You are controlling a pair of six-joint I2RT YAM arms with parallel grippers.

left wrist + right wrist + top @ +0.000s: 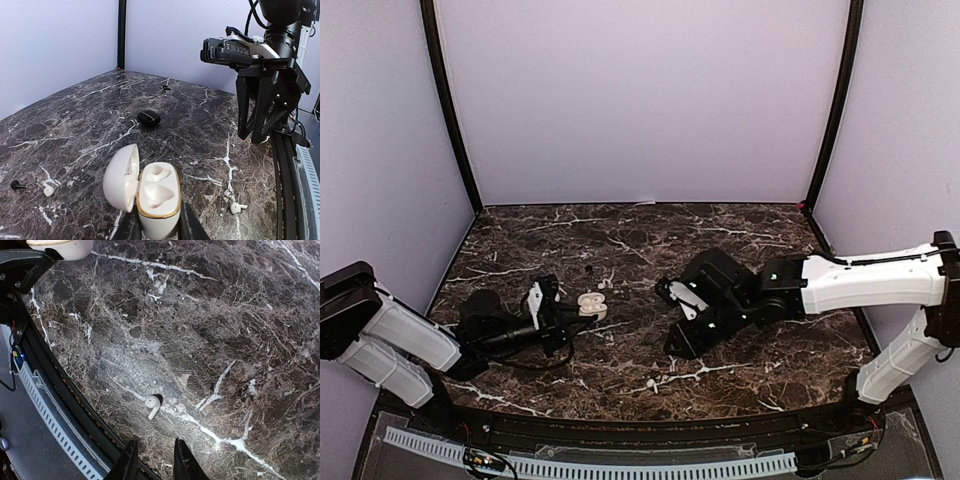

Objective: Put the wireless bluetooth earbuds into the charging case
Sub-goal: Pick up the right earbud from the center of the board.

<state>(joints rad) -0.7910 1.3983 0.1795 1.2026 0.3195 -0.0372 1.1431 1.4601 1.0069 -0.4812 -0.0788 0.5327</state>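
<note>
My left gripper [578,310] is shut on the base of an open white charging case [158,196] with a gold rim. Its lid [120,177] is swung left and both sockets are bare. The case also shows in the top view [592,305]. My right gripper [156,465] is open and empty, hovering above a white earbud [152,405] that lies near the table's front edge, just ahead of the fingertips. This bud also shows in the left wrist view [236,207] and the top view [651,384]. Another white earbud [48,190] and a black earbud [17,185] lie left of the case.
A closed black case [148,117] lies on the marble beyond the white one, and a small black piece [165,88] sits further back. The right arm [265,100] hangs to the right of the case. The table's front rail [65,405] runs close to the right gripper.
</note>
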